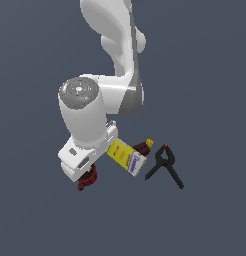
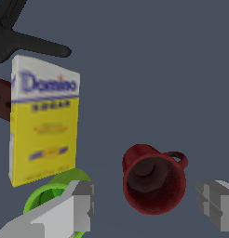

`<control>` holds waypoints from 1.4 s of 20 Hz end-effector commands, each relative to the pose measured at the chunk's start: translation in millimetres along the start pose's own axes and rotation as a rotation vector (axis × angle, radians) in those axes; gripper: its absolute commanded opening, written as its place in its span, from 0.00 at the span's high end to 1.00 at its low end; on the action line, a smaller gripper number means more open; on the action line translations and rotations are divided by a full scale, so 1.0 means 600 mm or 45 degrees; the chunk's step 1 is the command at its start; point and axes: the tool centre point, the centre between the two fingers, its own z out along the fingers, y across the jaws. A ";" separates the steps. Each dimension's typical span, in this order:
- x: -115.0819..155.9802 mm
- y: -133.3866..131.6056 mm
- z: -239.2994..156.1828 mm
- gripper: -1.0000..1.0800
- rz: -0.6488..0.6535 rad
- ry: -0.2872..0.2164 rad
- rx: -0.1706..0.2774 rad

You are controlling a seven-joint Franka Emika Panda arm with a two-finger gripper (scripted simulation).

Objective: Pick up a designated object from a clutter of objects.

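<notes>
The dark red mug (image 2: 153, 181) stands upright with its handle out to one side and a dark inside. My gripper (image 2: 146, 203) is open above it, with one finger (image 2: 72, 207) and the other finger (image 2: 218, 202) on either side of the mug and apart from it. In the exterior view the white hand (image 1: 77, 161) covers most of the mug (image 1: 88, 178), which shows just below it. The clutter also holds a green-rimmed cup (image 2: 51, 191), partly behind one finger, and a yellow-and-white box (image 2: 42, 121).
The yellow-and-white box (image 1: 125, 156) lies to the exterior view's right of the hand. Past it are a brown bottle with a yellow cap (image 1: 143, 146) and a black clamp with an orange tip (image 1: 165, 166). The wrist view shows the bottle's edge (image 2: 2, 100) and the clamp (image 2: 23, 41).
</notes>
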 end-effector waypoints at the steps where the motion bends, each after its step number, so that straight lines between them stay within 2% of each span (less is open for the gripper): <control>1: -0.004 0.016 0.016 0.19 -0.075 0.009 -0.002; 16: -0.039 0.100 0.106 0.19 -0.474 0.075 -0.027; 28: -0.055 0.127 0.137 0.19 -0.604 0.101 -0.044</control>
